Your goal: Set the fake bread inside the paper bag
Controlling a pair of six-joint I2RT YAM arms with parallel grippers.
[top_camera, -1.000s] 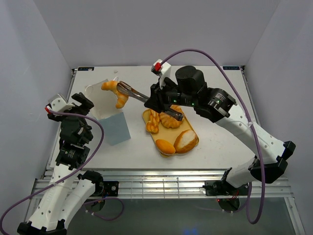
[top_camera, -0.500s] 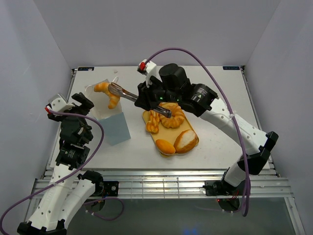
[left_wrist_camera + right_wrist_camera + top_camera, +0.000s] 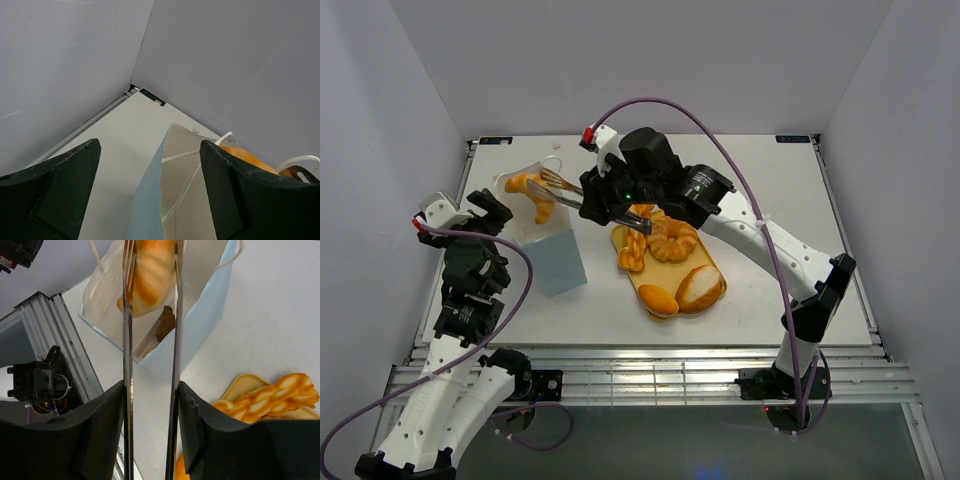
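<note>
My left claw (image 3: 488, 212) is hanging wide open, holding nothing, just left of the boxy white and pale-blue paper bag (image 3: 558, 265). My right claw (image 3: 587, 207) is holding metal tongs around a shiny golden toy croissant (image 3: 150, 280) over the bag's open top. A dark brown piece (image 3: 165, 325) is lying inside, below it. Right of those fingertips, a braided twist (image 3: 633, 250), a round curly pastry (image 3: 672, 240) and two oval rolls (image 3: 658, 300) are waiting on the flat yellow tray (image 3: 231, 386). I think most of the job is left.

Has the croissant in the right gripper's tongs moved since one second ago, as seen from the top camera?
Yes. The croissant has moved left, away from the yellow tray, and is now above the open paper bag.
</note>
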